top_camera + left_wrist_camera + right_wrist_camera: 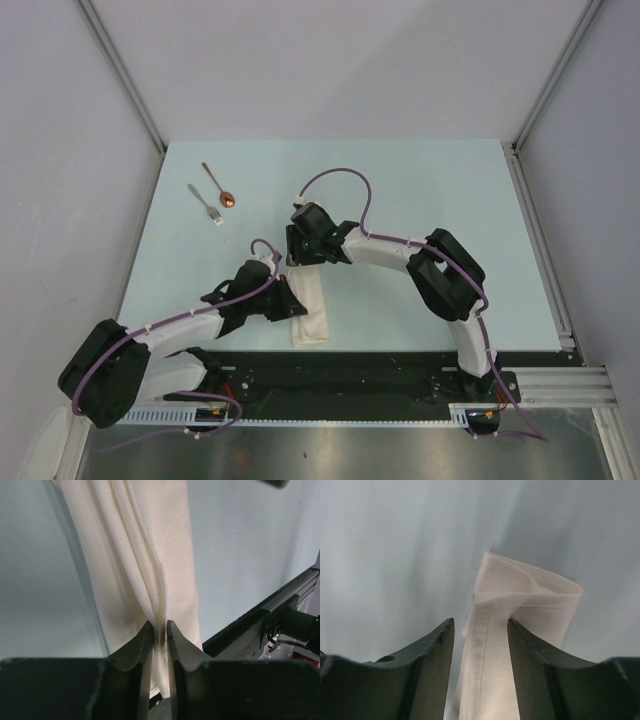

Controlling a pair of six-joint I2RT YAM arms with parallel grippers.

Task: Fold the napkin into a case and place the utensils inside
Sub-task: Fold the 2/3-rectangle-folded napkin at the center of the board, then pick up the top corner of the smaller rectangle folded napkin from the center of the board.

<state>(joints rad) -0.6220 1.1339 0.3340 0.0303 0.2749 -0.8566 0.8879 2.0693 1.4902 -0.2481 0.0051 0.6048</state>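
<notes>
**Surface.** We list a pale blue-green table (pixel 420 190), matte. Grey wall panels (pixel 300 60) stand on three sides, with metal posts (pixel 125 75) at the back corners. A black rail (pixel 350 372) runs along the near edge.

**Napkin** (pixel 312 310). Cream cloth, folded to a narrow long strip. It lies near the front edge, left of centre, long side running front to back.

**Left gripper** (pixel 160 627). Jaws nearly together, pinching a raised pleat of the napkin.

**Right gripper** (pixel 480 625). Jaws apart, straddling the strip's far end, where we see folded layers. We cannot tell whether the fingers touch the cloth.

**Fork** (pixel 207 204) and **spoon** (pixel 219 185). They lie side by side at back left, well apart from the napkin. The spoon's bowl is copper.
</notes>
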